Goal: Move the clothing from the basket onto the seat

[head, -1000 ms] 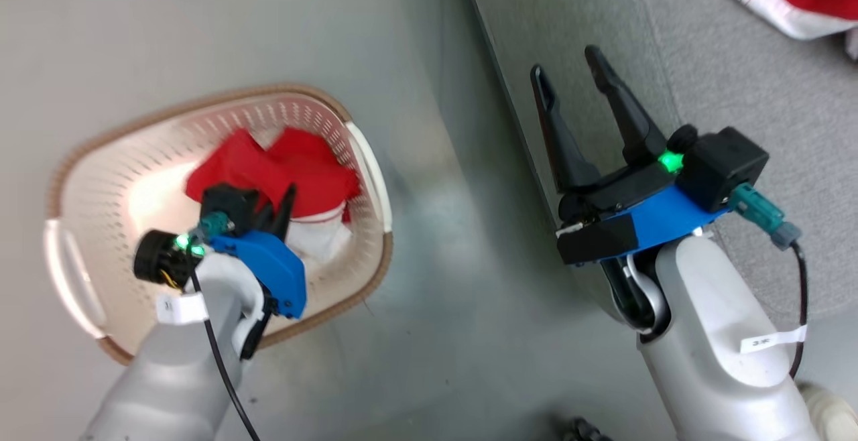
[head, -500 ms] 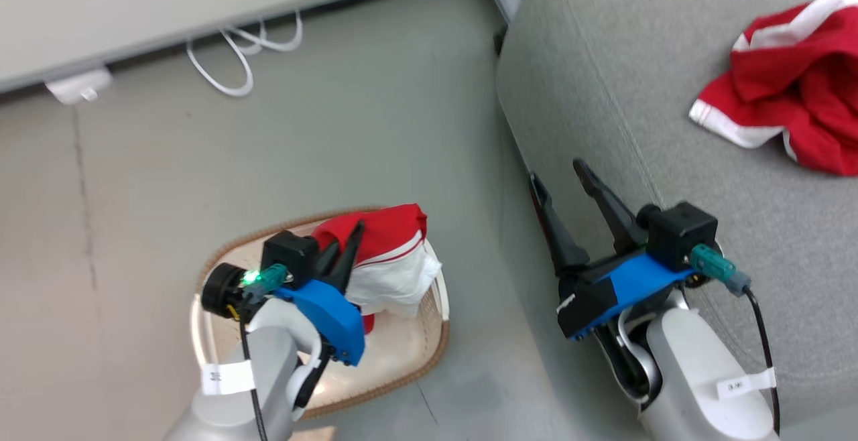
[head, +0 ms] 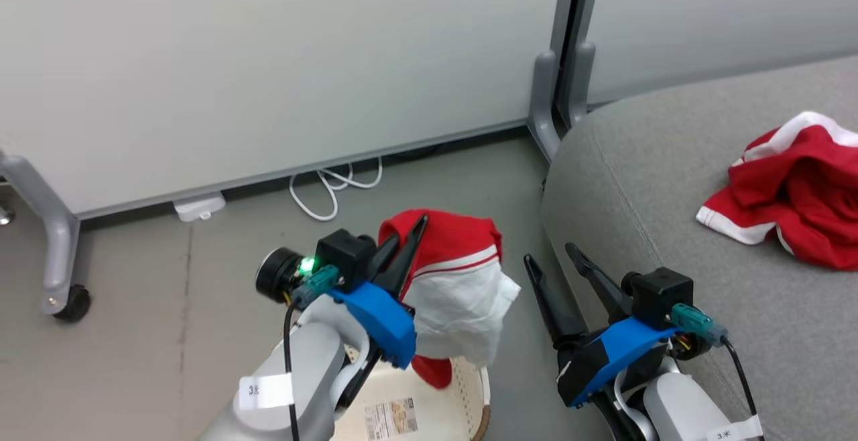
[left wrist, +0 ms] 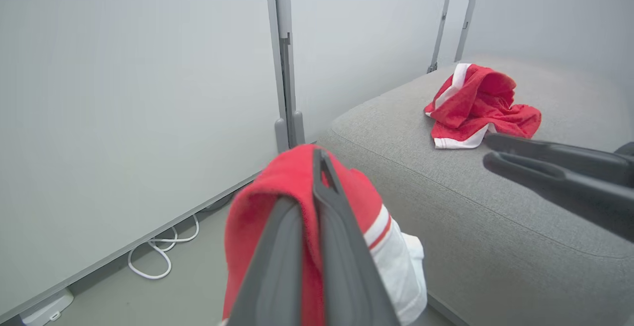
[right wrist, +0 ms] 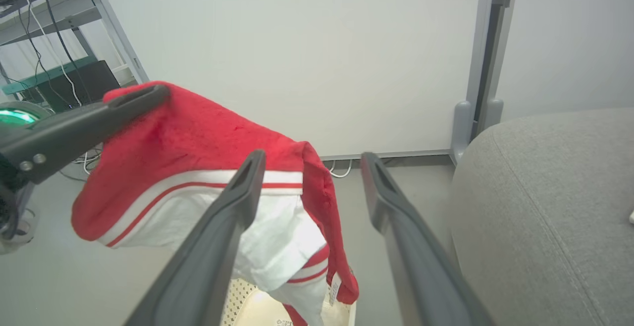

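Observation:
My left gripper (head: pixel 410 233) is shut on a red garment with white stripes and white trim (head: pixel 462 273), which hangs above the cream-white basket (head: pixel 479 394) at the bottom edge. In the left wrist view the fabric (left wrist: pixel 277 177) is pinched between the closed fingers (left wrist: pixel 332 227). A second red garment (head: pixel 798 206) lies crumpled on the grey seat (head: pixel 670 226) to the right. My right gripper (head: pixel 551 257) stands open and empty beside the seat's edge, just right of the hanging garment (right wrist: pixel 198 142).
White partition panels with a grey post (head: pixel 566 59) stand behind. A white cable (head: pixel 328 190) loops on the floor at the panel's base. A castor foot (head: pixel 64 293) is at the far left. A paper label (head: pixel 392 417) lies inside the basket.
The camera has tilted up. My left gripper has lifted the red garment out of the basket and holds it higher. The right gripper has stayed open.

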Available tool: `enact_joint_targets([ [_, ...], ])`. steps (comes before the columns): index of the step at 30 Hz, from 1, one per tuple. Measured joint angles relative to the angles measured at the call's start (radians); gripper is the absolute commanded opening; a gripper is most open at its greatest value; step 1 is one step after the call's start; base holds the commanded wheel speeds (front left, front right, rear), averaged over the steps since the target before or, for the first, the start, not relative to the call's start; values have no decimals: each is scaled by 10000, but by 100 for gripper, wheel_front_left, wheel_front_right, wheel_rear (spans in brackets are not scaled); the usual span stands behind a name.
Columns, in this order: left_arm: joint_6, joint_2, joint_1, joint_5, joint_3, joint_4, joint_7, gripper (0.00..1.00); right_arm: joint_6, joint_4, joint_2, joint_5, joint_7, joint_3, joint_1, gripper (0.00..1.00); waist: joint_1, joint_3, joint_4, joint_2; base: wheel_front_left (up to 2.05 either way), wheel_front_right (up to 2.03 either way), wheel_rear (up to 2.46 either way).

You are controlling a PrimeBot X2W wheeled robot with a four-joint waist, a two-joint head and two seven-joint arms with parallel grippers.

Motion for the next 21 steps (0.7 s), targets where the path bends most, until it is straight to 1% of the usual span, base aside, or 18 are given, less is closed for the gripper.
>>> enact_joint_targets([
  [8,0,-211,-788,-132,-397,-163,0,0,0,-92,2,92,140,56,290,100,1,-625,358,0,0,0,0],
  [13,0,-286,-1305,-393,-706,19,19,0,0,-134,0,98,157,27,353,100,2,-758,459,0,0,0,0],
  [21,0,-347,-1401,-817,-1112,401,19,0,0,-190,0,174,171,94,380,100,3,-757,435,-1,0,0,0],
])
